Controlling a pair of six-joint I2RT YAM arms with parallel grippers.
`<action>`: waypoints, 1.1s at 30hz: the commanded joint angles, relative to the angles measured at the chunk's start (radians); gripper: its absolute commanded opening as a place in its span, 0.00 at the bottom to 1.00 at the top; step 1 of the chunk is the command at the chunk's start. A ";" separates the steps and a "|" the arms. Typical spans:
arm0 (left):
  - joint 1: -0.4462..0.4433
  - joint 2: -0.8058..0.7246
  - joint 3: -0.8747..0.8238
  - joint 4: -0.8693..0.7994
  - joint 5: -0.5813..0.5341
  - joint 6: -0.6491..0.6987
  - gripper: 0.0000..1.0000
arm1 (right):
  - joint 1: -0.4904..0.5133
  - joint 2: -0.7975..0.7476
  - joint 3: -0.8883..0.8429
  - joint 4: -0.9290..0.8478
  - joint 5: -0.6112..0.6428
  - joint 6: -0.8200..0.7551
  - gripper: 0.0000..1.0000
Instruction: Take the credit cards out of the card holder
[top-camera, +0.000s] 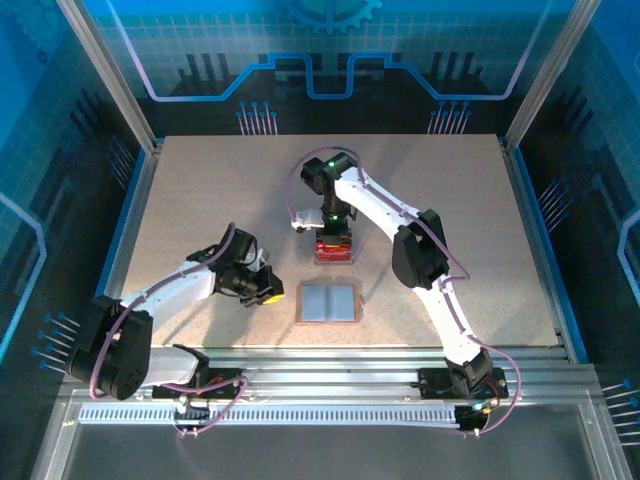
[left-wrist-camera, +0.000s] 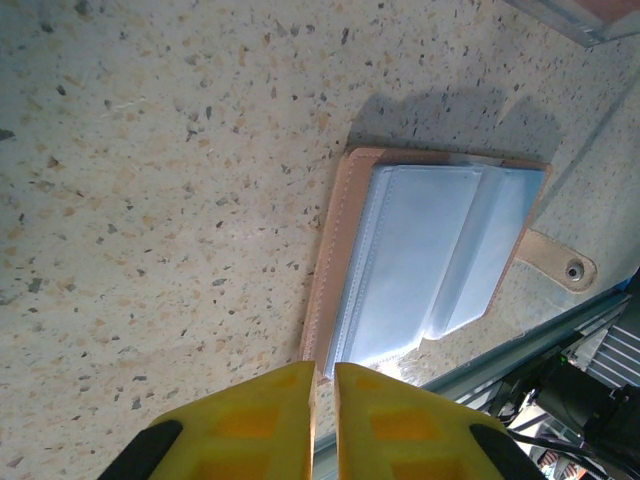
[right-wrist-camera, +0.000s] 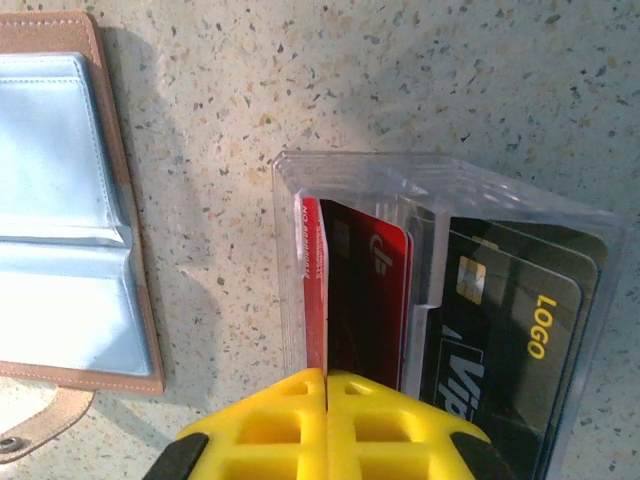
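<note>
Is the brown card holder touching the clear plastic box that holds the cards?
Apart. The right wrist view shows a strip of bare table between the card holder and the clear plastic box.

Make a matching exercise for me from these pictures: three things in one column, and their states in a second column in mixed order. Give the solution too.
Things:
1. card holder
2. clear plastic box
3. red credit card

States:
A. upright inside the box
B. lying open, pale blue-grey panels up
C. transparent, with compartments

Pairs: 1-B, 2-C, 3-A
</note>
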 joint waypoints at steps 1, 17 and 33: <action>0.014 -0.028 -0.018 -0.030 -0.006 -0.001 0.13 | -0.013 0.026 0.028 -0.029 -0.014 0.015 0.10; 0.015 0.016 -0.014 0.012 -0.004 -0.007 0.16 | -0.003 -0.178 -0.063 0.031 -0.006 0.120 0.30; 0.054 0.190 0.169 0.031 -0.126 0.112 0.99 | -0.089 -0.707 -0.853 0.582 0.062 0.367 1.00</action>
